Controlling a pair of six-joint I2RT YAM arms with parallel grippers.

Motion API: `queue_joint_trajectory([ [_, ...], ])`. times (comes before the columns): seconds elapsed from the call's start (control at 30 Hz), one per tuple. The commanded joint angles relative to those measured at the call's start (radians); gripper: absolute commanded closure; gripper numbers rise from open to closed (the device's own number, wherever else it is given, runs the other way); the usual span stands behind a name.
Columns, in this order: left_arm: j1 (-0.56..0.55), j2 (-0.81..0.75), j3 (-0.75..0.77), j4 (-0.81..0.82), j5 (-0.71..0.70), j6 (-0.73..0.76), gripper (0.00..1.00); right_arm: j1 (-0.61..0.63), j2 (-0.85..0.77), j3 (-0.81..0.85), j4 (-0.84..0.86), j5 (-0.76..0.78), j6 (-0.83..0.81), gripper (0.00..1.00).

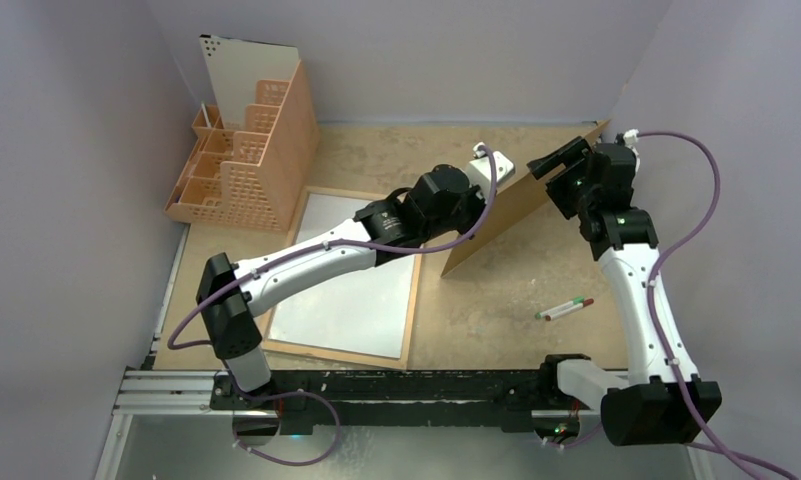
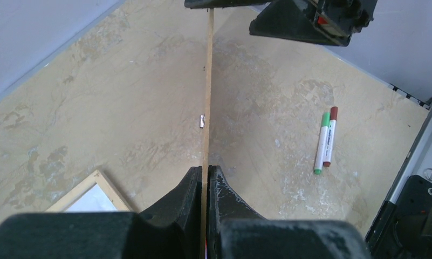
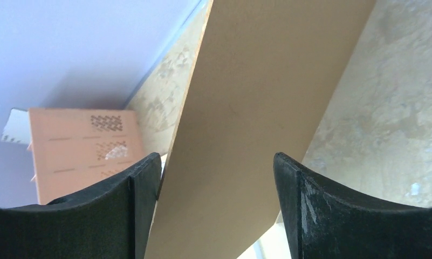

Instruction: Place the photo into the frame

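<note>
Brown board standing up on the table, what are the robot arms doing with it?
The left arm's fingers are pinched shut on the brown board, holding it up on its edge. The right arm's fingers are open on either side of the board's far end, not gripping it. The frame lies flat on the table nearby, white showing inside it.

Brown board point(image 1: 516, 205), light-wood frame point(image 1: 414, 310), peach perforated organiser point(image 1: 276, 160), green and red markers point(image 1: 564, 309), mottled tan table point(image 1: 496, 320)

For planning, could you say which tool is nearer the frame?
Left. The left tool, shut on the board, sits past the frame at its far-right corner; the right tool is farther right.
</note>
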Motion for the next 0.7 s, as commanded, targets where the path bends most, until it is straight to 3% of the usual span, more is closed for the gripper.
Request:
queue_joint_trajectory([
  [0.0, -0.011, -0.026, -0.024, 0.000, 0.028, -0.030, 1.00, 0.001, 0.005, 0.093, -0.105, 0.139, -0.079, 0.24],
  [0.27, -0.024, -0.017, -0.046, -0.002, 0.053, -0.059, 1.00, -0.002, 0.094, 0.204, -0.242, 0.095, -0.208, 0.41],
  [0.43, -0.029, -0.028, -0.085, 0.040, 0.098, -0.081, 0.99, -0.004, 0.103, 0.207, -0.271, 0.072, -0.222, 0.41],
  [0.57, -0.030, -0.030, -0.094, 0.051, 0.133, -0.089, 0.93, -0.006, 0.116, 0.223, -0.271, 0.065, -0.223, 0.39],
  [0.67, -0.030, -0.027, -0.095, 0.059, 0.180, -0.103, 0.83, -0.008, 0.130, 0.236, -0.278, 0.040, -0.262, 0.43],
])
